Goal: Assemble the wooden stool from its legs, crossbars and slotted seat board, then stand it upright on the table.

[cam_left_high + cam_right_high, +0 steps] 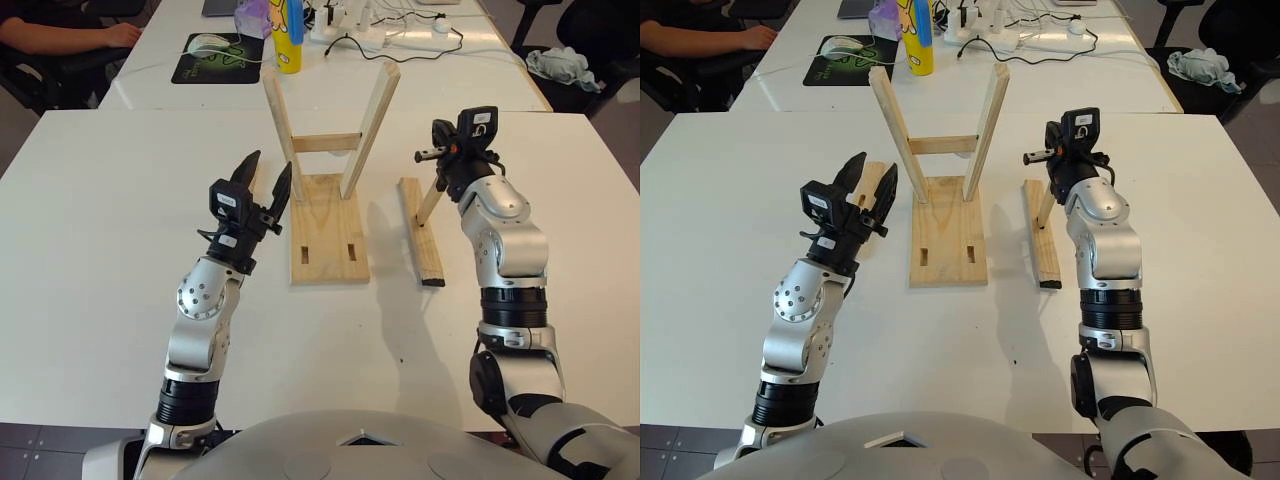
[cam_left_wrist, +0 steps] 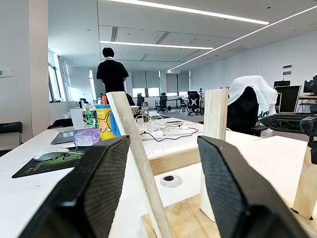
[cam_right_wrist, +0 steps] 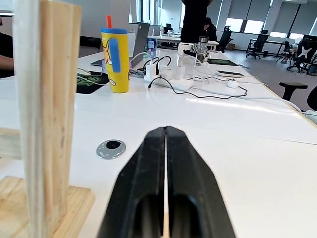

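Observation:
The slotted seat board (image 1: 328,232) lies flat at mid-table. Two legs (image 1: 283,125) stand in its far slots, joined by a crossbar (image 1: 325,142). The two near slots are bare. To its right a third leg (image 1: 420,235) lies on the table, and a short stick (image 1: 431,203) rises from it at a slant. My right gripper (image 1: 422,155) hovers over that stick's top end, fingers shut (image 3: 165,131) with nothing between the tips. My left gripper (image 1: 269,165) is open just left of the standing legs, and its pads (image 2: 84,198) have nothing between them.
On the adjoining table behind stand a yellow cup (image 1: 288,35), a mouse on a dark pad (image 1: 215,58) and a tangle of cables (image 1: 385,35). A cable grommet (image 3: 111,148) sits in the tabletop behind the board. Wide bare table lies on both sides.

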